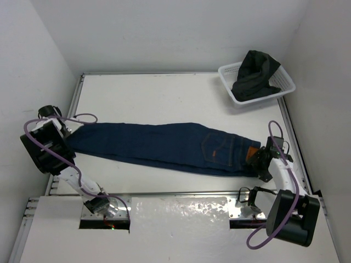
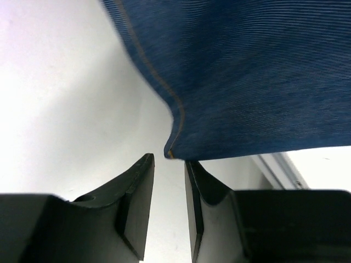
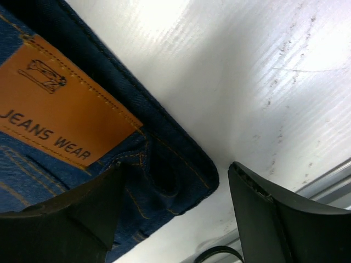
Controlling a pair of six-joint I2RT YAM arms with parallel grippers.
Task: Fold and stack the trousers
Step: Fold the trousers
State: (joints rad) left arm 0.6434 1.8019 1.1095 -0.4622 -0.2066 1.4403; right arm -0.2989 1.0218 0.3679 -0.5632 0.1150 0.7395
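Note:
The trousers [image 1: 164, 143] are dark navy jeans lying flat across the table, leg ends at the left and waistband at the right, with a back pocket and tan patch [image 1: 252, 153] facing up. My left gripper [image 1: 67, 137] is at the leg ends. In the left wrist view it [image 2: 169, 164] is slightly open and empty, with the hem corner [image 2: 178, 143] just beyond the tips. My right gripper [image 1: 256, 160] is at the waistband. In the right wrist view it [image 3: 175, 186] is wide open astride the waistband corner [image 3: 186, 175], beside the "JEANS WEAR" patch [image 3: 60, 120].
A white basket [image 1: 285, 87] holding a dark garment [image 1: 253, 74] stands at the back right corner. White walls close in the table on three sides. A metal rail [image 3: 329, 181] runs along the table's edge by the right gripper.

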